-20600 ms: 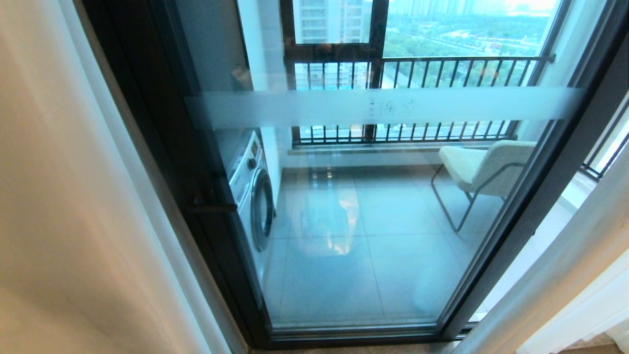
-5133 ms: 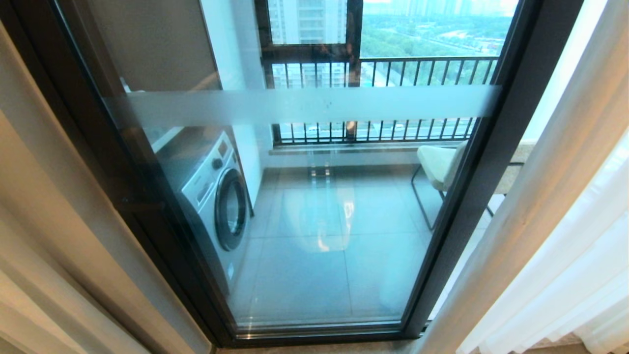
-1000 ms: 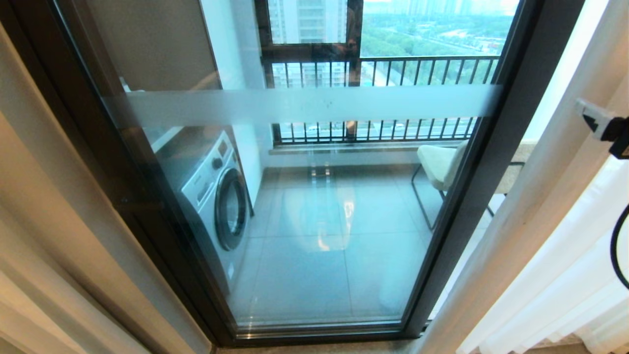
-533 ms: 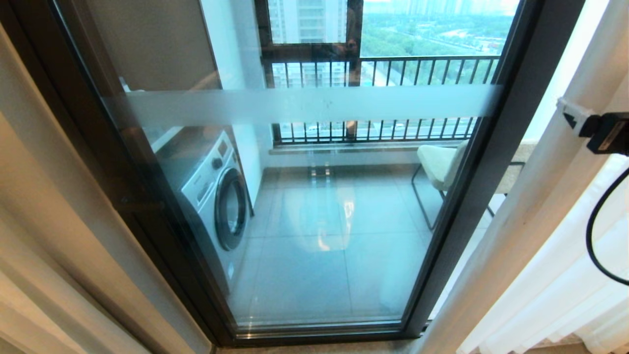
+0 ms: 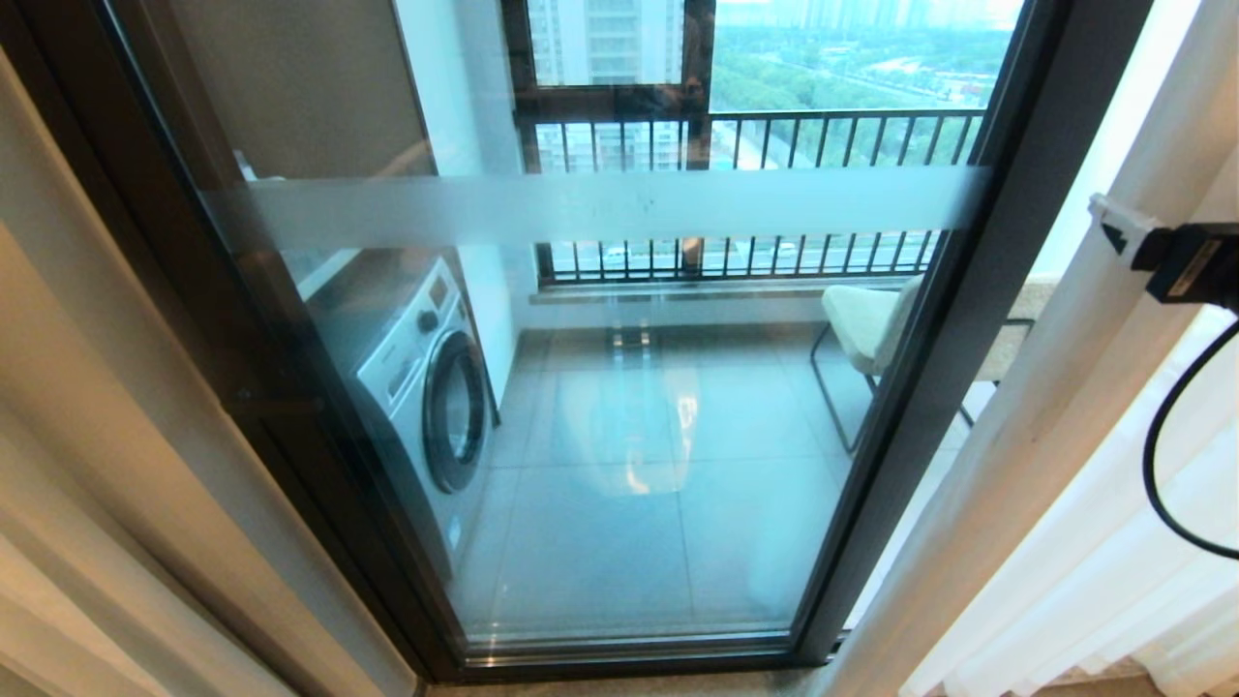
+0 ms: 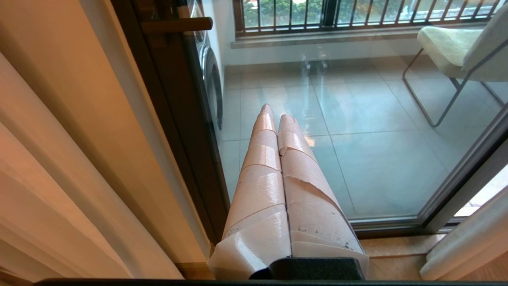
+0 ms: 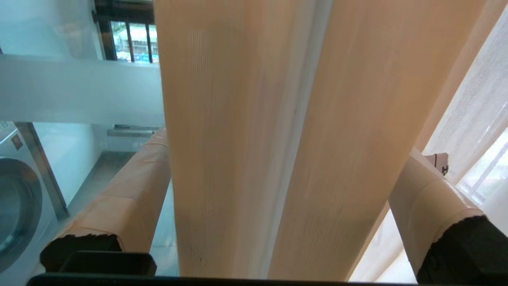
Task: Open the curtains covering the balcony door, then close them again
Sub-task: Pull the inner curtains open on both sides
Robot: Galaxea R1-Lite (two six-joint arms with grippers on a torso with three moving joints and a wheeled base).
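Item: right gripper (image 7: 274,167), jaws apart astride a right-hand fold of the curtains (image 7: 246,139). Advice: clamp fully, then draw across the balcony door (image 5: 619,387). Left gripper (image 6: 278,123): jaws together, idle.

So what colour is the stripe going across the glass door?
Frosted white, a plain band running across the balcony door; clearest in the head view.

balcony door (image 5: 619,407): clear glass, frosted band, dark metal frame | curtains (image 5: 1113,542): thick beige cloth
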